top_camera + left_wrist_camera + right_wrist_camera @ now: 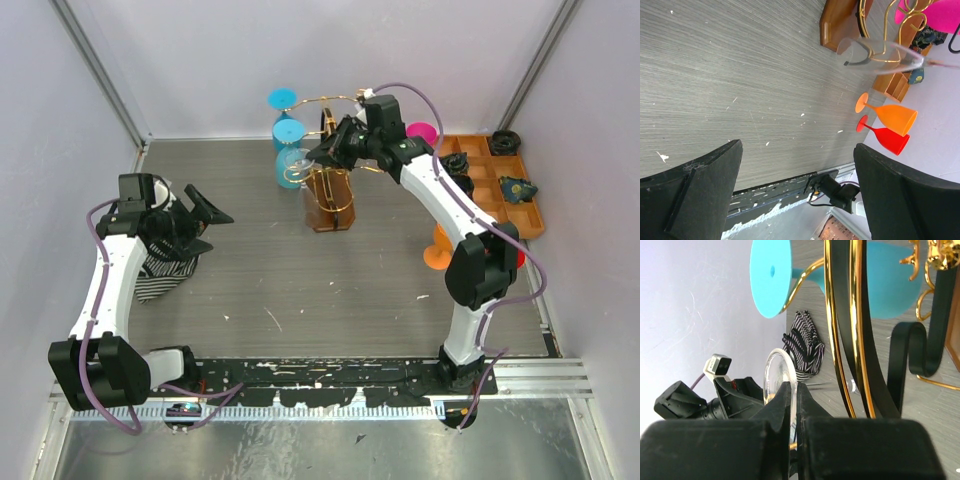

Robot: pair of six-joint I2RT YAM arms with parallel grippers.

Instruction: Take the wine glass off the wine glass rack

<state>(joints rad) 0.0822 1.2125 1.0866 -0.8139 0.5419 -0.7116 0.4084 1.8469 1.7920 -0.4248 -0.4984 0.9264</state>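
Between the pinched-together fingers of the right gripper (796, 390) sits the thin clear foot of the wine glass (778, 380), so that gripper is clamped on the glass by the rim of its base. Seen from above, the glass (295, 165) hangs upside down at the left of the wine glass rack (330, 195), its stem threaded through a curled gold arm, just below a blue glass (288, 130) on the same stand.

The glass looks light, rigid, smooth and brittle. A hold on the foot edge is likely to slip or twist, and the stem just under the foot would probably be steadier. Sliding it out along the wire, without prying sideways, seems the safer way off.

Farther out, the left gripper (190, 225) hangs over the table (300, 290) with its jaws spread wide and nothing in them, well apart from the rack.
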